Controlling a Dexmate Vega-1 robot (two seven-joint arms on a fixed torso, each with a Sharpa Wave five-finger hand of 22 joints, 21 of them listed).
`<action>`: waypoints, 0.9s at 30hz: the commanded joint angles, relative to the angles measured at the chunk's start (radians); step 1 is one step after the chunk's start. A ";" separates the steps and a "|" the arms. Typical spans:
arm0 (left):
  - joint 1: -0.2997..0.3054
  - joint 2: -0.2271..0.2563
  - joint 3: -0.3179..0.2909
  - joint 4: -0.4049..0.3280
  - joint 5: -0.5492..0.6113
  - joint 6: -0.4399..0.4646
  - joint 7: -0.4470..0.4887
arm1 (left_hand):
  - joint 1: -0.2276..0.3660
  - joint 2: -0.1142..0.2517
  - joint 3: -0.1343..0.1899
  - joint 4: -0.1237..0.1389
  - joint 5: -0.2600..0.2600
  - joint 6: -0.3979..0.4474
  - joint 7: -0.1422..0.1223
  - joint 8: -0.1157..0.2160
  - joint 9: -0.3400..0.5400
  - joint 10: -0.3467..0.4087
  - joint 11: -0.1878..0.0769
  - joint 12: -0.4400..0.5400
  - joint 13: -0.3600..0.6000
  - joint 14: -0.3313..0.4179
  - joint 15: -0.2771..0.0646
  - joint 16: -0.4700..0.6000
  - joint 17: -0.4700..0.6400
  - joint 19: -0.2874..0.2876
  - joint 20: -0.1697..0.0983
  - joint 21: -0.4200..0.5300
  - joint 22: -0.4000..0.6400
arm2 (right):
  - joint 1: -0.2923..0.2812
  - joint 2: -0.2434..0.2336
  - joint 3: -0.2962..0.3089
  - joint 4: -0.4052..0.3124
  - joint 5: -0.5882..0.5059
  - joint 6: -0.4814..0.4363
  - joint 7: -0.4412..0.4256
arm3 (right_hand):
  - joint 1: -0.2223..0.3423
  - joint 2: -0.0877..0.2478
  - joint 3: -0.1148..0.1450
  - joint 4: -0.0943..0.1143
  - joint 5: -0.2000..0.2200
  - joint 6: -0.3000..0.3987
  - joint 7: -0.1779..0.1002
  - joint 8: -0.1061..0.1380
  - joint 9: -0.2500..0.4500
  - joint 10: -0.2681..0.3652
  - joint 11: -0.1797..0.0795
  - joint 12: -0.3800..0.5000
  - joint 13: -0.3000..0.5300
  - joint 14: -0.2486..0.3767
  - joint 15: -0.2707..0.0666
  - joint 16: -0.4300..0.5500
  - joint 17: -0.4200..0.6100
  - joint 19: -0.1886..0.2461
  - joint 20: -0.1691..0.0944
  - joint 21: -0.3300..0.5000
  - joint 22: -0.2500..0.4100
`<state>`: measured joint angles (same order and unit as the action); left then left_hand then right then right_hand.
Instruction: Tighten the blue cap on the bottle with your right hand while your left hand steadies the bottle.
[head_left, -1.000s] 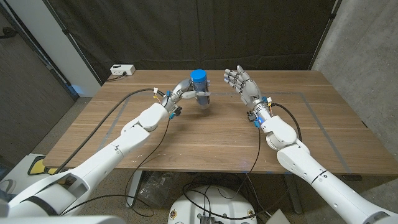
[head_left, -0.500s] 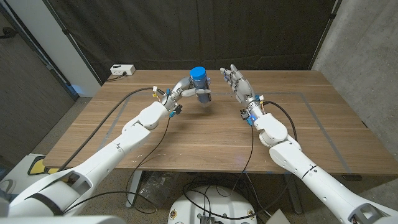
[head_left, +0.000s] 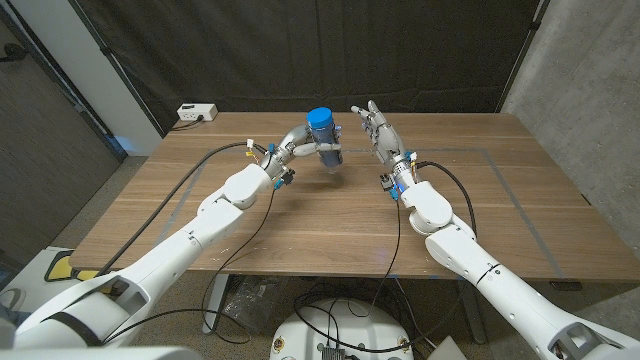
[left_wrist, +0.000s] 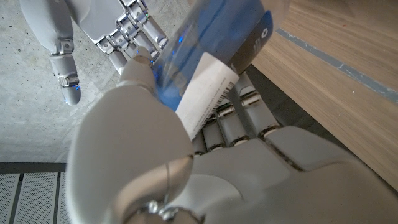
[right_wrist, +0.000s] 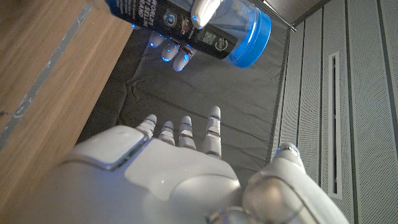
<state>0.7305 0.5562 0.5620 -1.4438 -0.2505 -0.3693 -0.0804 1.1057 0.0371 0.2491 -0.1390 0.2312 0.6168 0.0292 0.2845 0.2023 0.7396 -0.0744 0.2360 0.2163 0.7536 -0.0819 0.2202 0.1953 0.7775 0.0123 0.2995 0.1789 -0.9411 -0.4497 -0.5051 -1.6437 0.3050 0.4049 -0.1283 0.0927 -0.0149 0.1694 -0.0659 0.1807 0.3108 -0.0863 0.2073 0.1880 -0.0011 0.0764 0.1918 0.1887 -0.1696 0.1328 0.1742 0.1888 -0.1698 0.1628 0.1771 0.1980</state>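
The bottle (head_left: 328, 152) is held above the table's far middle, its blue cap (head_left: 321, 121) on top. My left hand (head_left: 297, 146) grips the bottle's body from the left, fingers wrapped round the label. My right hand (head_left: 379, 131) hovers just right of the cap, fingers spread and apart from it, holding nothing. In the left wrist view the blue and white bottle (left_wrist: 214, 59) lies across my left hand (left_wrist: 186, 168), with the right hand (left_wrist: 102, 25) beyond. In the right wrist view the cap (right_wrist: 254, 36) and bottle (right_wrist: 180, 15) sit past my right hand (right_wrist: 168, 177).
A white socket box (head_left: 197, 113) sits at the table's far left corner. Grey tape lines (head_left: 480, 153) mark the wood on the right. A black curtain hangs behind the table. Cables run along both arms.
My right hand has moved left toward the cap and turned more edge-on. The left hand and bottle have stayed in place.
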 joint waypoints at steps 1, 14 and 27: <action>-0.006 0.017 0.012 -0.055 -0.025 0.097 -0.031 | 0.109 0.115 0.015 0.007 -0.002 0.037 0.035 -0.002 0.004 -0.001 0.000 -0.003 0.001 0.006 0.008 -0.004 0.002 0.022 -0.016 0.000 0.001 | 0.000 -0.026 -0.008 -0.049 -0.131 -0.039 -0.070 | -0.026 -0.006 -0.013 0.011 0.009 0.016 -0.013 0.006 0.004 -0.018 -0.005 0.003 0.002 -0.075 -0.011 0.007 0.005 -0.258 -0.009 0.006 0.003; -0.019 0.037 0.033 -0.119 0.013 0.173 -0.024 | 0.104 0.113 0.019 0.010 -0.002 0.038 0.038 -0.007 0.004 -0.001 0.007 -0.006 0.002 0.005 0.010 -0.008 0.002 0.016 -0.012 -0.005 0.001 | 0.003 -0.066 -0.008 -0.078 -0.097 -0.087 -0.022 | -0.058 -0.017 -0.032 0.027 0.014 0.033 0.004 0.007 0.004 -0.008 0.011 0.013 0.002 -0.070 -0.007 0.014 0.005 -0.246 -0.002 0.022 0.003; -0.029 0.026 0.048 -0.110 0.012 0.181 -0.036 | 0.101 0.114 0.025 0.012 -0.002 0.041 0.037 -0.010 0.004 0.003 0.003 -0.008 0.002 0.007 0.007 -0.009 0.002 0.016 -0.013 -0.007 0.002 | 0.009 -0.088 -0.002 -0.084 -0.089 -0.098 -0.006 | -0.059 -0.018 -0.037 0.029 0.019 0.048 0.024 0.010 0.004 0.007 0.014 0.021 0.002 -0.054 -0.008 0.019 0.003 -0.224 0.004 0.034 0.003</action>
<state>0.7107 0.5873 0.5964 -1.5515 -0.2408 -0.2050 -0.1094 1.1051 0.0378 0.2533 -0.1432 0.2312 0.6220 0.0344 0.2765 0.2022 0.7377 -0.0688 0.2284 0.2163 0.7588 -0.0766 0.2143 0.1954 0.7806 0.0089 0.2905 0.1797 -0.9368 -0.5197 -0.5118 -1.7180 0.2075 0.3229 -0.1480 0.0459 -0.0322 0.1363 -0.0331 0.1924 0.3539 -0.0712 0.2112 0.1880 -0.0007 0.0872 0.2074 0.1886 -0.1722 0.1247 0.1891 0.1906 -0.1721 0.1606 0.2041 0.1979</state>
